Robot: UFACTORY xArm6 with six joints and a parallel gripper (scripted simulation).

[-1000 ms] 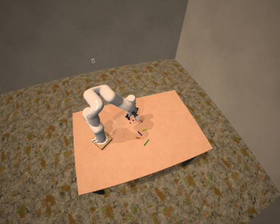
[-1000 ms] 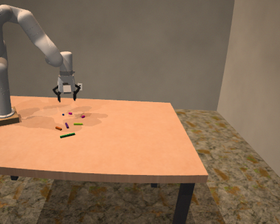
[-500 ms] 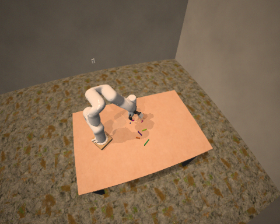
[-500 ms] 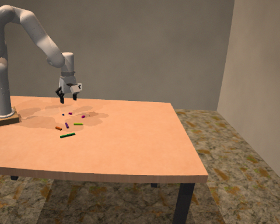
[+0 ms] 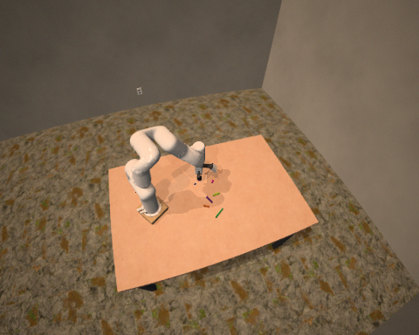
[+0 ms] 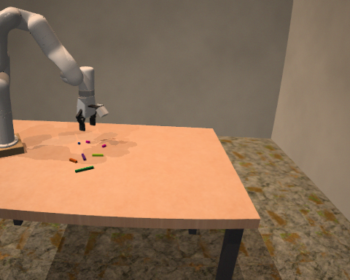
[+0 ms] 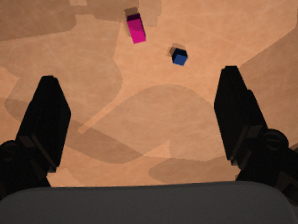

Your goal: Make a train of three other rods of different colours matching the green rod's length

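The green rod lies nearest the table's front. An orange rod, a purple rod and a lime rod lie apart behind it, turned different ways. One magenta rod lies further back. Another magenta rod lies near the small blue rod; the arm hides it in the top view. My gripper is open and empty, above the table beyond these two.
The table carries the rods and, at its left, the arm's base. Shadows of the arm fall around the rods. No grey, red, pink or turquoise rod shows.
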